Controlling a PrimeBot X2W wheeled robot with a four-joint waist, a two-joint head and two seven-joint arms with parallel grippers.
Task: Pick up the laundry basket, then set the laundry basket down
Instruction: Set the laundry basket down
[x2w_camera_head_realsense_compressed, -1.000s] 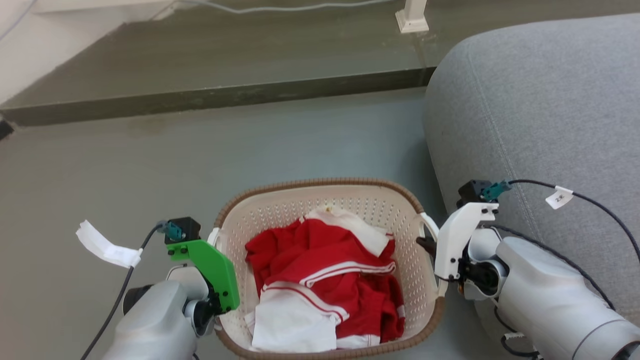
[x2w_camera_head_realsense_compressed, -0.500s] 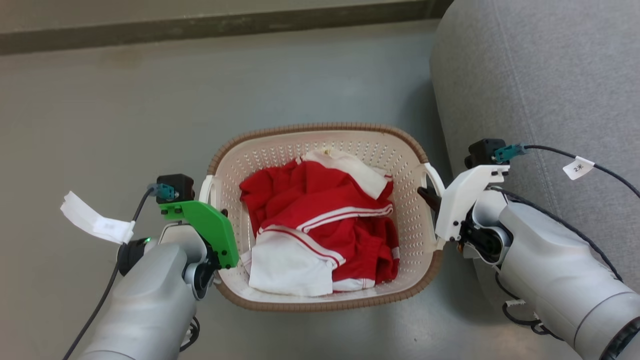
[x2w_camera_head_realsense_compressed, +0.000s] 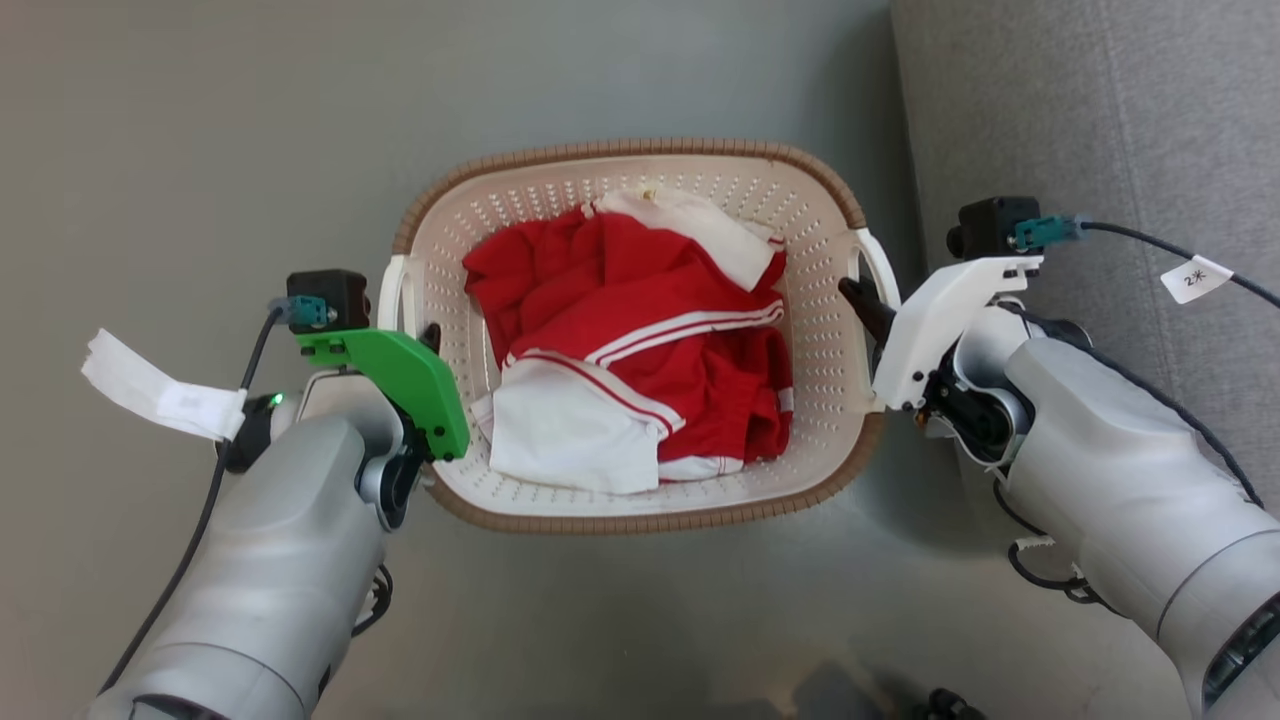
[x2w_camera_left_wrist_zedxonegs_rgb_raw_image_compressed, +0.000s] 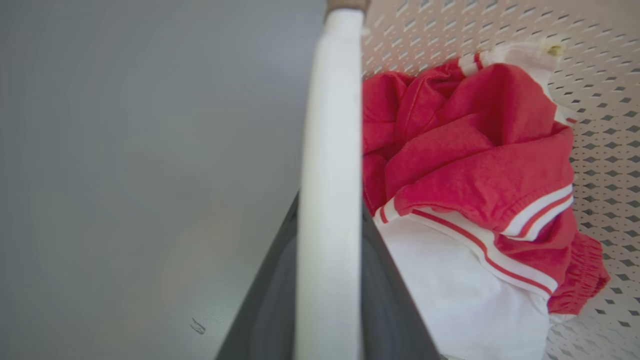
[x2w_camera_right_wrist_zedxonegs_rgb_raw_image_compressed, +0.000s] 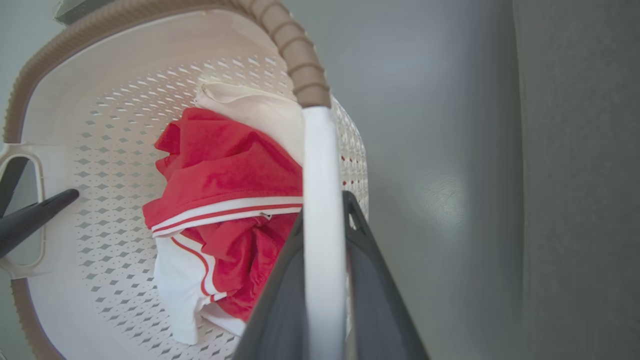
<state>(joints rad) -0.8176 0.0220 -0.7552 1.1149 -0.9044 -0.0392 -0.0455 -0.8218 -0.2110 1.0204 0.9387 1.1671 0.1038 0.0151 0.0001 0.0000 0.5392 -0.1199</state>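
The laundry basket (x2w_camera_head_realsense_compressed: 620, 152) is cream, perforated, with a brown rim, and lies between my arms over the grey floor. Red and white clothes (x2w_camera_head_realsense_compressed: 640, 340) fill it. My left gripper (x2w_camera_head_realsense_compressed: 428, 338) is shut on the left white handle (x2w_camera_left_wrist_zedxonegs_rgb_raw_image_compressed: 330, 175), with a dark finger (x2w_camera_left_wrist_zedxonegs_rgb_raw_image_compressed: 270, 305) on each side of the bar. My right gripper (x2w_camera_head_realsense_compressed: 860, 298) is shut on the right handle (x2w_camera_right_wrist_zedxonegs_rgb_raw_image_compressed: 322, 165) in the same way. The basket's inside (x2w_camera_right_wrist_zedxonegs_rgb_raw_image_compressed: 100, 165) and the left gripper's finger (x2w_camera_right_wrist_zedxonegs_rgb_raw_image_compressed: 35, 217) show in the right wrist view. Whether the basket touches the floor I cannot tell.
A grey sofa (x2w_camera_head_realsense_compressed: 1100, 110) stands close on the right, next to my right arm. Bare grey floor (x2w_camera_head_realsense_compressed: 180, 130) stretches to the left and ahead. A white tag (x2w_camera_head_realsense_compressed: 160, 395) hangs on the left arm's cable.
The head camera has tipped down: the dark step and white post left the picture and the basket sits higher in it. Both grippers remain shut on the handles.
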